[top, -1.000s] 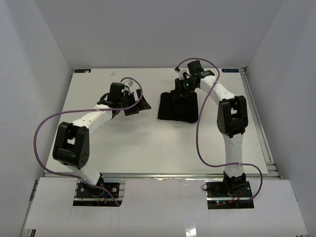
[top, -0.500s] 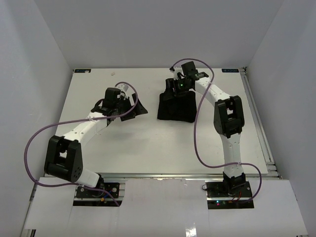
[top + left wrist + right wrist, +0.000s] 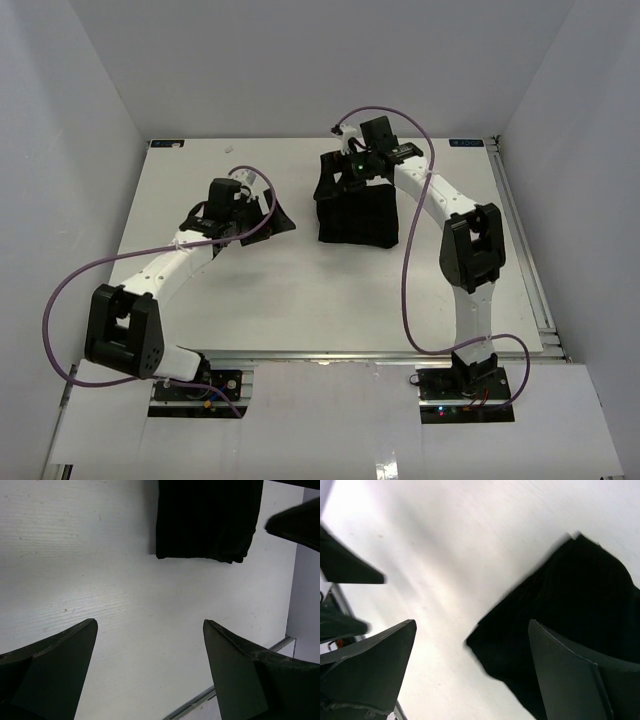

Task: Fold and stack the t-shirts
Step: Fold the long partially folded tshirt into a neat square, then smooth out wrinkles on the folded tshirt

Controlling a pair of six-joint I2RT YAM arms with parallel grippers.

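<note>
On the white table (image 3: 300, 300), the left gripper (image 3: 268, 218) hovers with fingers spread wide and empty, the folded black t-shirt (image 3: 358, 213) lies to its right, toward the far side, and the right gripper (image 3: 335, 172) hangs wide apart and empty over the shirt's far left corner.

A matte white desk (image 3: 300, 290), faintly scuffed, is boxed in by plain pale walls (image 3: 320, 60) at 9, 12 and 3 o'clock. A metal rail (image 3: 526, 250) lines its 3 o'clock edge.
</note>
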